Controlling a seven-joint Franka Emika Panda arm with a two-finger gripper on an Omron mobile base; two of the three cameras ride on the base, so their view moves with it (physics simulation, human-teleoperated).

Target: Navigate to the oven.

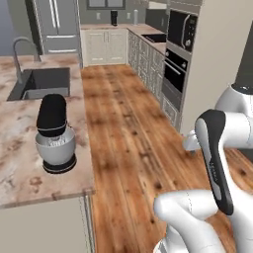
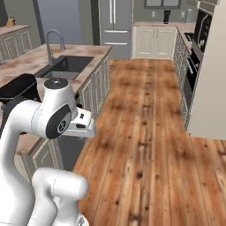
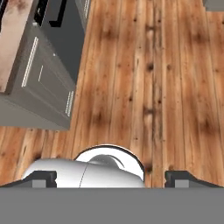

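The oven [image 1: 175, 75] is built into the tall cream wall unit on the right side of the aisle, with a black control strip, a silver bar handle and a dark glass door. From the other side, the oven [image 2: 192, 66] appears edge-on at the far right, some way ahead of the base. My gripper [image 3: 111, 179] points down at the wooden floor. Its dark fingertips [image 3: 42, 178] stand wide apart with nothing between them, so it is open. The arm is folded close above the base.
A black microwave [image 1: 182, 28] sits directly above the oven. The island counter [image 1: 24, 163] on the left carries a stand mixer [image 1: 55, 136] and a sink [image 1: 42, 82]. The wooden floor [image 1: 128, 128] runs ahead to white cabinets [image 1: 106, 47] and a fridge [image 2: 114, 22].
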